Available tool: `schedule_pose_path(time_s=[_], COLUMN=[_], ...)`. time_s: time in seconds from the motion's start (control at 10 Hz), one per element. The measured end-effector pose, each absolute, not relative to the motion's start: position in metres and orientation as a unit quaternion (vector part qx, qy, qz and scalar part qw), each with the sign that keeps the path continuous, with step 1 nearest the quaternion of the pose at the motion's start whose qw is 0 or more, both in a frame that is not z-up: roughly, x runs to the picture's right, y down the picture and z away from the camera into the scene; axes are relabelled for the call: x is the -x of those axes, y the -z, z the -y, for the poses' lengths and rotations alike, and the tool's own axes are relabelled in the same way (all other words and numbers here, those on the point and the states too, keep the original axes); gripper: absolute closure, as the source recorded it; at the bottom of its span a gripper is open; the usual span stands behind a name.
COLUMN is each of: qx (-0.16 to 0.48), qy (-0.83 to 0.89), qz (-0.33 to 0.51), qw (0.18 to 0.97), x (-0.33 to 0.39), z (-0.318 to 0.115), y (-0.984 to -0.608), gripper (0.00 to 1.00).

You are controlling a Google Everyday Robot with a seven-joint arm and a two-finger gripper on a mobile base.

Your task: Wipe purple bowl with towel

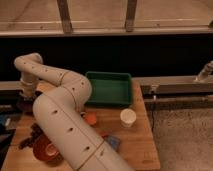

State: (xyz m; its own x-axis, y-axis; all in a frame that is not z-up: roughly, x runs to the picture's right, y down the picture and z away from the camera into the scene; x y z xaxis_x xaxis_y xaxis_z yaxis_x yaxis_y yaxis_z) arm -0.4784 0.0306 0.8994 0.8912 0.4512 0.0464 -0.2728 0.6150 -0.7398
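Note:
My arm rises from the bottom centre, bends at the upper left and drops to the table's far-left edge. The gripper (25, 96) hangs there, low over a dark rounded shape (24, 106) that may be the purple bowl; the wrist hides most of it. A dark crumpled mass (33, 133) lies on the wood just left of the arm, and I cannot tell if it is the towel. An orange-red bowl (45, 150) sits at the front left, partly behind the arm.
A green tray (109, 87) stands at the back of the wooden table (135, 150). A white cup (128, 117) stands near the right edge, with a small orange object (90, 118) and a blue packet (114, 142) nearby. A dark railing runs behind the table.

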Motion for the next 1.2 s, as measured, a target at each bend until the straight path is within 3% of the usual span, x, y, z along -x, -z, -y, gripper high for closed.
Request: schedule_pose_path(time_s=[0.7,1.2], qx=[0.407,0.456], qy=[-0.163,-0.146], qz=[0.154,0.251], qw=[0.886,0.841], x=[0.477,0.448], z=[-0.053,-0.051], y=[-0.856,-0.846], gripper=[1.0,1.0])
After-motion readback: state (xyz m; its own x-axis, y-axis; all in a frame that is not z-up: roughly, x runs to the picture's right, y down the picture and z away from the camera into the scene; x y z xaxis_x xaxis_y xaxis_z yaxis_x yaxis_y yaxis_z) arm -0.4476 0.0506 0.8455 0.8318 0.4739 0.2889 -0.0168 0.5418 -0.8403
